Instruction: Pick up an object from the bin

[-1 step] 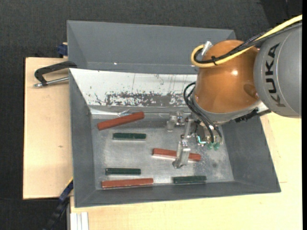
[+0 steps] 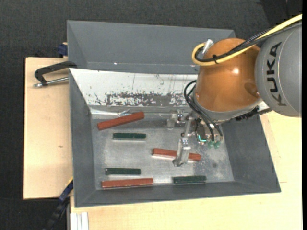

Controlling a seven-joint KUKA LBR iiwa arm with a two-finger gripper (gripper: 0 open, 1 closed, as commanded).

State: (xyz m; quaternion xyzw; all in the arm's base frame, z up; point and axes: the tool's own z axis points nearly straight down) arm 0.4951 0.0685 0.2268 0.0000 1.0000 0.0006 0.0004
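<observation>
Grey bin [image 2: 79, 143], dark carpet [image 2: 144, 4] around | jaws down over red bar [image 2: 163, 153], mid-right of bin floor; open or closed: cannot tell | apart: two other red bars [image 2: 121, 120], three green bars [image 2: 129, 136]

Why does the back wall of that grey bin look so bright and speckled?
In the camera view, the bin's back wall carries a bright band of glare, probably overhead light on bare metal; the dark specks look like scuffs. The orange cover shows a soft highlight too.
</observation>
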